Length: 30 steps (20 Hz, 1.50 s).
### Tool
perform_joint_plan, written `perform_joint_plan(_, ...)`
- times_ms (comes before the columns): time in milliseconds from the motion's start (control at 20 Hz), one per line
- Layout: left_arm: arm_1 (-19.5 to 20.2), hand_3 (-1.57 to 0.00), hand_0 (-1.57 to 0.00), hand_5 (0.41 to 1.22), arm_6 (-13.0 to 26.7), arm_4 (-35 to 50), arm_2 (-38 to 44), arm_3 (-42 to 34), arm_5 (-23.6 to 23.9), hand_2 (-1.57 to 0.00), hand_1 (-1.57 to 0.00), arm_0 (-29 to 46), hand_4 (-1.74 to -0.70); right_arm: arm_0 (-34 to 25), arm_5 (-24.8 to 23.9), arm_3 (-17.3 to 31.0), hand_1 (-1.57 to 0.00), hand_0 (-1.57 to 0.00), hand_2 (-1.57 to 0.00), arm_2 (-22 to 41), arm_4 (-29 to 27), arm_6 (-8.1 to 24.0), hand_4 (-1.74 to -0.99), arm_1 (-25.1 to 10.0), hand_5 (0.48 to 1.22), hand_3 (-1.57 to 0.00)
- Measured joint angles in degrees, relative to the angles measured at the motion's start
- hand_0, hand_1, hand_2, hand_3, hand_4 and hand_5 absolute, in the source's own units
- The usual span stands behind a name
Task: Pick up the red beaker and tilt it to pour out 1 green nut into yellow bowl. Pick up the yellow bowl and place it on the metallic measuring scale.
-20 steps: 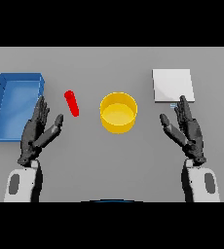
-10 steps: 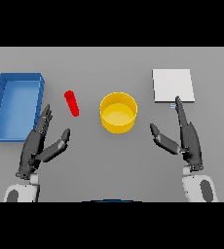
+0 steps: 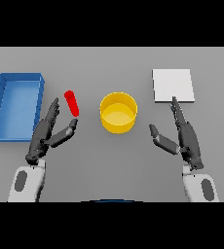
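Head view of the grey table (image 3: pixel 112 165). Left of centre stands the red beaker (image 3: pixel 72 103), upright, apart from both hands. At centre stands the yellow bowl (image 3: pixel 118 113). The metallic measuring scale (image 3: pixel 172 85), a pale square plate, occupies the upper right. A blue tray (image 3: pixel 15 105) sits at the far left. The left hand (image 3: pixel 46 134), lower left, is released, fingers extended toward the beaker. The right hand (image 3: pixel 183 137), lower right, is likewise released, fingertips just below the scale.

Left hand (image 3: pixel 45 135) open near red beaker (image 3: pixel 72 103) (standing upright); yellow bowl (image 3: pixel 118 113) centre.
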Motion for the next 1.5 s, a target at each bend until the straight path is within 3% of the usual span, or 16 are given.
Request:
perform_joint_plan(200,1.25,0.0,0.0,0.636,-2.32,0.0,2.36,9.46,-0.58,0.0,0.0,-7.24,-1.18,0.44,-0.04,-0.25,0.0,0.0,0.0,0.05,-0.29,-0.46,-1.229,0.43,0.626,0.0)
perform_joint_plan(450,0.66,0.0,0.0,0.654,-5.45,-0.86,2.87,15.72,-0.11,0.0,0.0,-13.41,-1.2,-0.25,0.5,0.94,0.0,0.0,0.0,-0.93,-0.96,-0.3,-1.229,-0.53,0.628,0.0)
perform_joint_plan(650,1.0,0.0,0.0,0.664,-4.11,-2.25,3.62,20.96,1.04,0.0,0.0,-17.97,-1.2,0.22,0.38,-0.01,0.0,0.0,0.0,-0.62,-1.1,-0.12,-1.233,0.03,0.634,0.0)
perform_joint_plan(900,0.06,0.0,0.0,0.687,-5.65,-2.45,5.41,27.68,3.1,0.0,0.0,-22.95,-1.23,0.53,0.08,-1.1,0.0,0.0,0.0,-0.68,-0.79,0.24,-1.242,-0.26,0.642,0.0)
perform_joint_plan(1150,-1.82,-0.04,0.0,0.738,-12.74,0.73,8.81,34.09,3.31,-0.05,-0.01,-25.94,-1.33,-0.17,0.26,-0.75,0.0,0.0,0.0,-1.47,-1.82,2.16,-1.244,-0.44,0.644,0.0)
perform_joint_plan(1250,-2.89,-0.25,-0.21,0.787,-14.52,1.04,9.63,36.87,4.16,-0.29,-0.23,-26.38,-1.4,0.59,0.44,-0.92,0.0,0.0,0.0,-1.52,-1.92,0.86,-1.24,-0.65,0.645,0.0)
perform_joint_plan(1350,-3.65,-0.73,-0.55,0.943,-16.13,0.74,10.37,38.73,6.27,-0.66,-0.59,-27.93,-1.47,0.79,0.27,-1.38,0.0,0.0,0.0,-1.18,-1.48,0.48,-1.237,-0.51,0.648,0.0)
perform_joint_plan(1400,-3.74,-0.88,-0.76,0.999,-16.04,0.15,10.5,38.91,7.86,-0.84,-0.78,-28.01,-1.52,1.29,0.49,-1.47,0.0,0.0,0.0,-0.58,-1.35,0.27,-1.239,-0.04,0.648,0.0)
perform_joint_plan(1500,-3.74,-1.06,-1.05,1.079,-15.22,-2.84,9.04,39.05,10.11,-1.11,-1.07,-28.51,-1.59,1.41,0.55,-1.65,0.0,0.0,0.0,-1.11,-1.83,0.62,-1.239,-0.39,0.648,0.0)
